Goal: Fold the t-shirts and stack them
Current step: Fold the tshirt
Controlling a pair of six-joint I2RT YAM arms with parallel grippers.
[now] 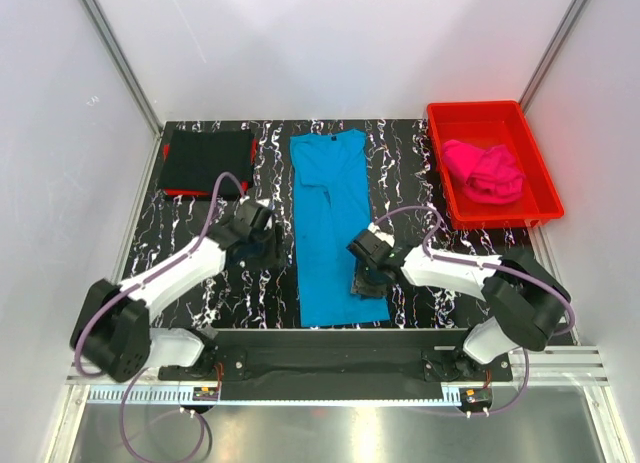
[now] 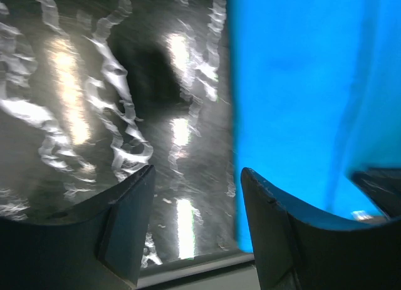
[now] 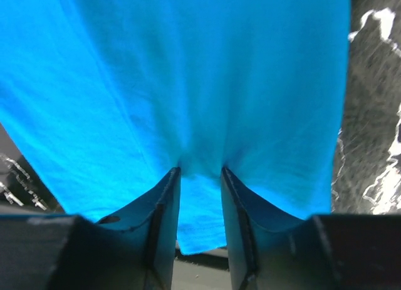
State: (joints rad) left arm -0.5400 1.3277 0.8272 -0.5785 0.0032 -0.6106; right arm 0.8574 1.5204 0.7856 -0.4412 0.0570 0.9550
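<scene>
Shirt (image 3: pixel 188 71) (turquoise) under right hand (image 3: pixel 200 171).

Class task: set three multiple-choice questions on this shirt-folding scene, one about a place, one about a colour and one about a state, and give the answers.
1. The pink t-shirt lies: A in the red bin; B beside it; C under it.
2. The long t-shirt between the arms is: A white; B turquoise-blue; C yellow.
3. The left gripper is: A shut on cloth; B out of view; C open and empty.
Answers: A, it sits heaped inside the bin's walls; B, its blue fills the right wrist view; C, the table shows between its fingers.
</scene>
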